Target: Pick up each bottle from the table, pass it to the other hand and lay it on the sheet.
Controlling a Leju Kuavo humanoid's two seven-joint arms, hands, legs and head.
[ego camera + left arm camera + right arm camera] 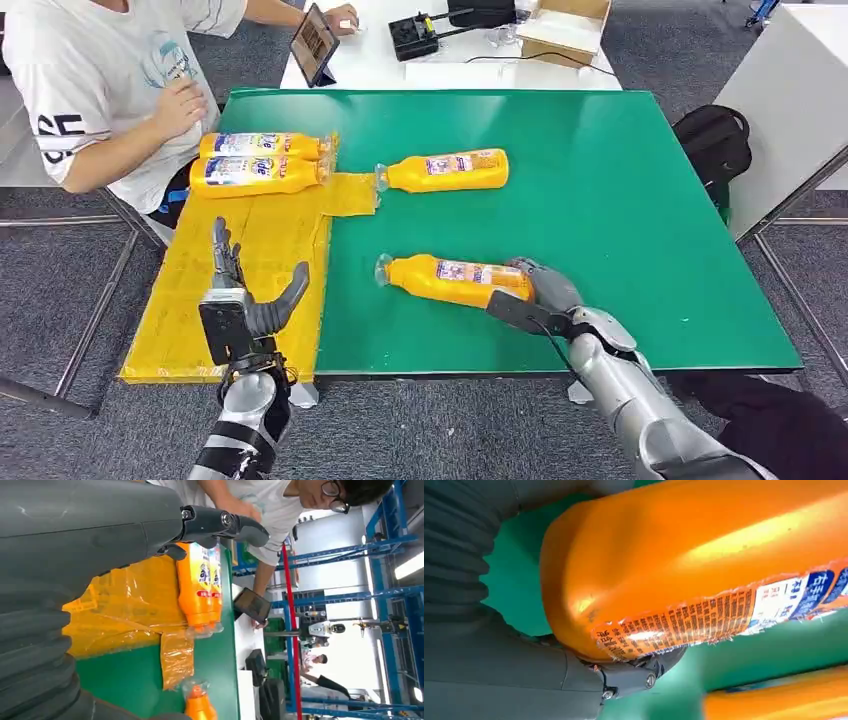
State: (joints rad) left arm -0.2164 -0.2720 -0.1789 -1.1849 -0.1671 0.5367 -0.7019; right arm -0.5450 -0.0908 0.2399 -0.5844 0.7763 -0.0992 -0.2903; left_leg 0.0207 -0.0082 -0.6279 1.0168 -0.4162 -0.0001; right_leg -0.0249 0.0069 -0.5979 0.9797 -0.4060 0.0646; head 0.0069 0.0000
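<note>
My right hand point(540, 285) closes around the base of the near orange bottle point(450, 278), which lies on its side on the green bench point(620, 200) at lower centre of the head view, cap toward the left. In the right wrist view the fingers point(639, 672) wrap under the bottle's end; whether the grip is firm, I cannot tell.

My left hand point(240, 300) holds nothing, fingers spread wide, upright over the yellow sheet point(200, 320) at lower left.

Procedure, as I judge it: seat the grip fully before lifting, keep the bottle level, carry it left to the waiting hand.

A second bottle point(445, 170) lies at upper centre, well apart. Two laid bottles point(262, 162) rest on the sheet's far end, just beside a seated person's hand point(180, 105); avoid that corner.
</note>
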